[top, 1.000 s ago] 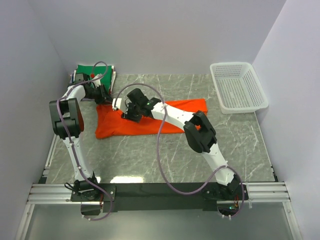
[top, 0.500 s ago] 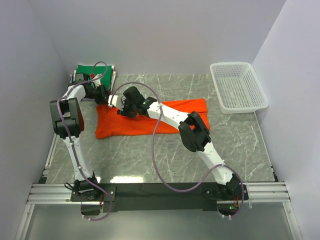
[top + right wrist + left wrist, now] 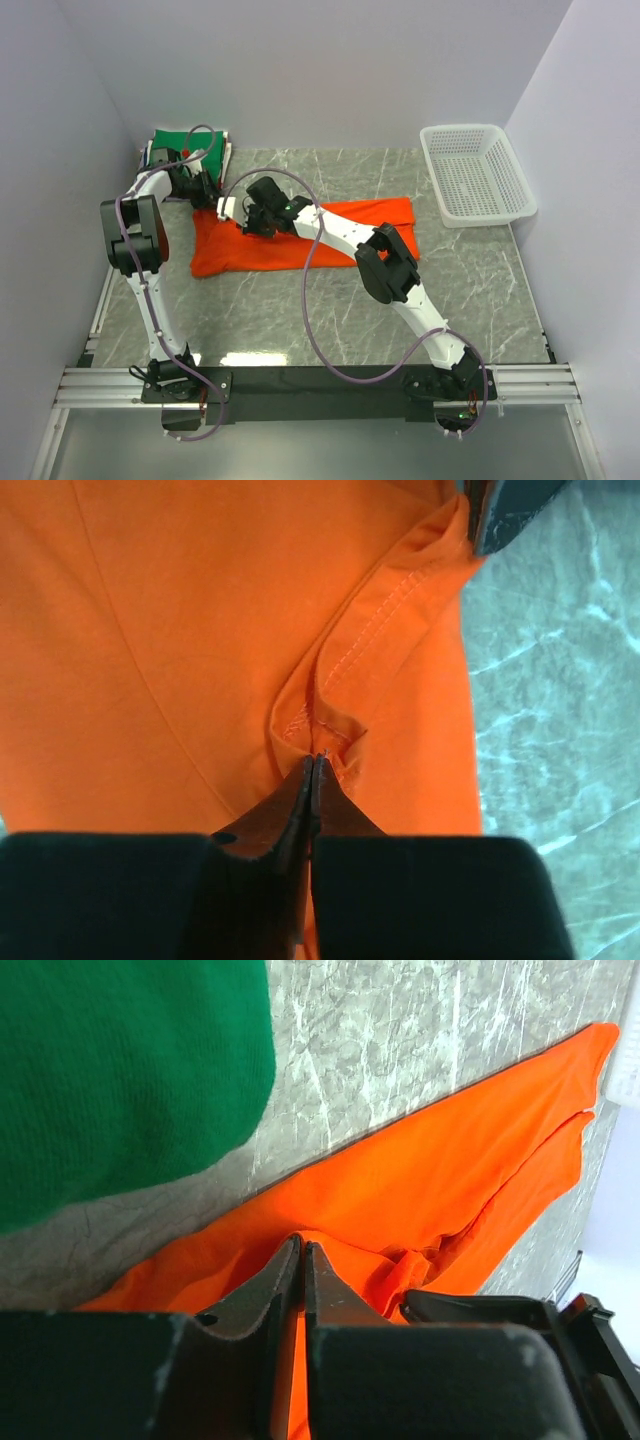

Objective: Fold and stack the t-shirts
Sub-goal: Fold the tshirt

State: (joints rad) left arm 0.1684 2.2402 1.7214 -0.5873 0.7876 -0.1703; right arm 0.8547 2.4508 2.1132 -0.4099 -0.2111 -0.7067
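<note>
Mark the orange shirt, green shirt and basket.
orange t-shirt (image 3: 250,255): top view, near-left part of cloth.
green t-shirt (image 3: 172,140): top view, left side of cloth.
basket (image 3: 490,219): top view, near rim.

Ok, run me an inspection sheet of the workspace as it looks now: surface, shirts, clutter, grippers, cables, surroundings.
Surface: grey marbled table.
Job's things: orange shirt lying mid-table, bunched at its left end; green shirt at the far left corner.
Clutter: white basket far right, nothing seen inside.
Grippers: left gripper shut on a pinch of the orange shirt; right gripper shut on it by a seam.
Cables: purple cable looping off each arm, above the shirt.
Surroundings: plain pale walls.
</note>
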